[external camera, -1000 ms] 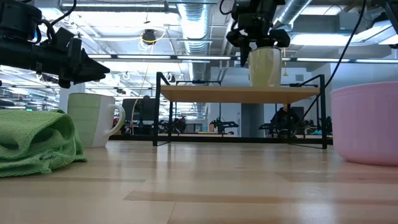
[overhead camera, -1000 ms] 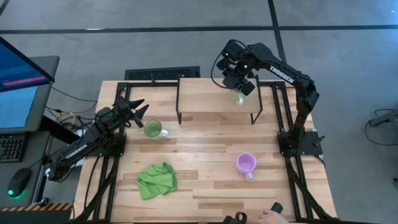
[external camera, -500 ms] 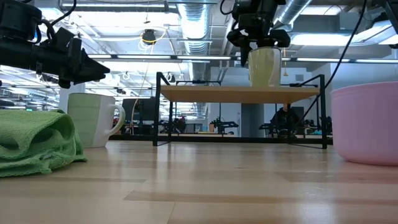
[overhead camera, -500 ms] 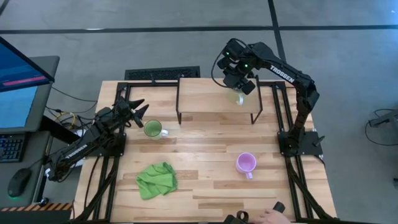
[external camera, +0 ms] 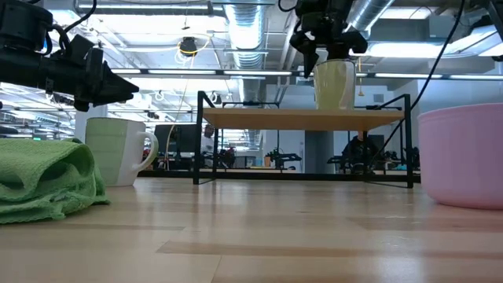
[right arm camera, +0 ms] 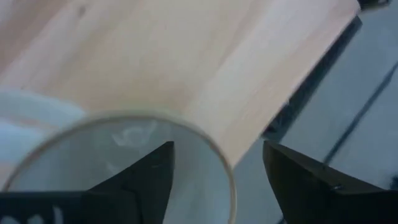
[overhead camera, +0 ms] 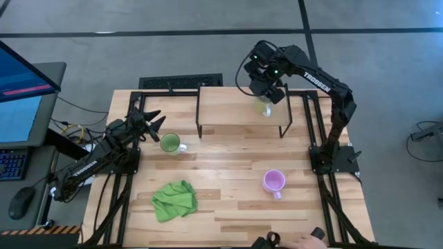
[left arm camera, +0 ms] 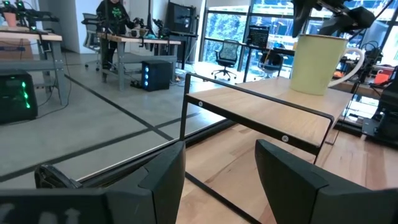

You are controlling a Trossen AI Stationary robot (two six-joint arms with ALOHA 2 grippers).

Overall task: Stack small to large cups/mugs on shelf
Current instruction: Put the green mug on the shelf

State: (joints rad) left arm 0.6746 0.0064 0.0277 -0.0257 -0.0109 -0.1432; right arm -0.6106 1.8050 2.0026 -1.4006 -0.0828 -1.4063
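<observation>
Cream-white mug (external camera: 335, 84) stands upright on the shelf (overhead camera: 239, 105), toward the shelf's right end, its handle turned away from the left arm as my left wrist view shows it. I use the shelf as my landmark: it sits at the far side of the bench (overhead camera: 228, 200), a light-wood board on thin black legs.

My right pincer (overhead camera: 264, 91) hangs directly above that mug. From the low view its fingers sit at the mug's rim level, and my right wrist view looks straight down into the mug's mouth, with the two dark fingers (right arm camera: 154, 177) spread wide, one over the rim and one beyond it. I read the jaws as wide and parted from the mug.

My left pincer (overhead camera: 154, 122) waits off the shelf's left front corner, high over the bench, jaws half open and holding nothing. Just beside it, in front of the shelf's left end, stands the green mug (overhead camera: 170, 144) with its white handle pointing right.

The lilac mug (overhead camera: 274, 182) sits upright well in front of the shelf's right end. A green cloth (overhead camera: 174, 200) lies crumpled well in front of the shelf's left end, nearer me than the green mug.
</observation>
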